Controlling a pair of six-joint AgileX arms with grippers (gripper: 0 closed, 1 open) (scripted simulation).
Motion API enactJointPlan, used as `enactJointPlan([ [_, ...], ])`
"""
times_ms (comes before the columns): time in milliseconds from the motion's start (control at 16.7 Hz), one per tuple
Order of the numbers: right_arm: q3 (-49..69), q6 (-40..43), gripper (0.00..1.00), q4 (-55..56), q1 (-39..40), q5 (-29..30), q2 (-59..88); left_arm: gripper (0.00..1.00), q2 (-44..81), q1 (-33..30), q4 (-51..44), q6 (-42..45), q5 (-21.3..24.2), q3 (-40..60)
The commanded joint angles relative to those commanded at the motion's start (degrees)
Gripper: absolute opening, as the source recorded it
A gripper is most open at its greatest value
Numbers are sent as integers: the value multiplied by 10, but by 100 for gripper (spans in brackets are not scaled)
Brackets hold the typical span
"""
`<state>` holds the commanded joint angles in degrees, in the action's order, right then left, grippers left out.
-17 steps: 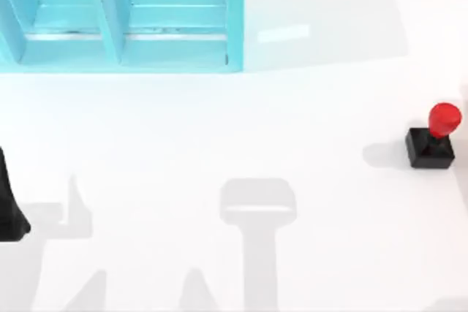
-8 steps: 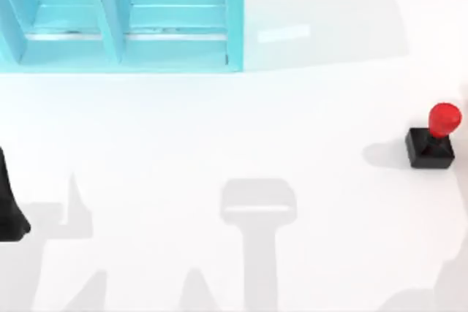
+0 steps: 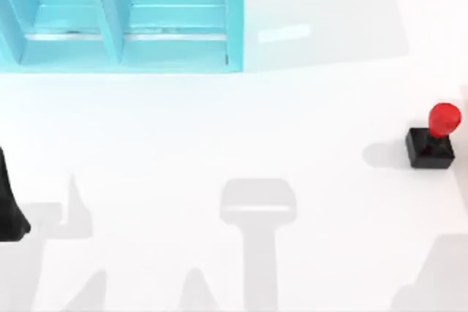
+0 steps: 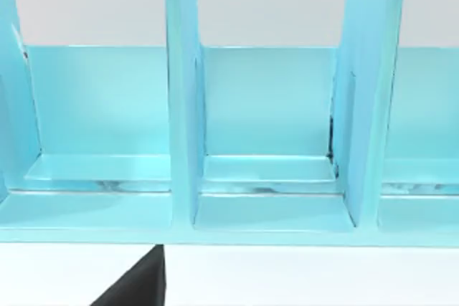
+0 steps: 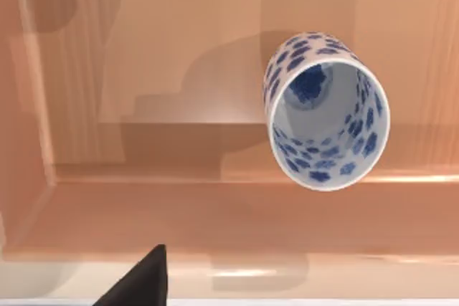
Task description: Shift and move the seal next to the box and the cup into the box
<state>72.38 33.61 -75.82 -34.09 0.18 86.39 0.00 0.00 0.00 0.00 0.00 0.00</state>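
White table [image 3: 219, 129] spreads wide under the top view, with a blue shelf unit [image 3: 124, 20] at its far left corner and my left arm [image 3: 9, 202] parked at the left edge, its wrist camera facing the shelf's open compartments. My right wrist view looks down into a tan wooden box [image 5: 107, 206], and the cup [image 5: 326, 109] stands upright on its floor, so I judge that half of the task done. The seal [image 3: 433, 139] stands upright near the table's right edge, red knob over black block. I cannot tell whether either pincer is apart or together. To do the seal well, I would come straight down over the knob, close on the black block, and set it just beside the box wall without tipping it.
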Motion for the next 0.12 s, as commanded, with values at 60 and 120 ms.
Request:
enactJointPlan([
  [60, 6, 2, 100, -6, -4, -1, -2, 100, 0, 0, 0, 0, 0, 0],
  [120, 7, 2, 100, -7, -4, -1, -3, 100, 0, 0, 0, 0, 0, 0],
])
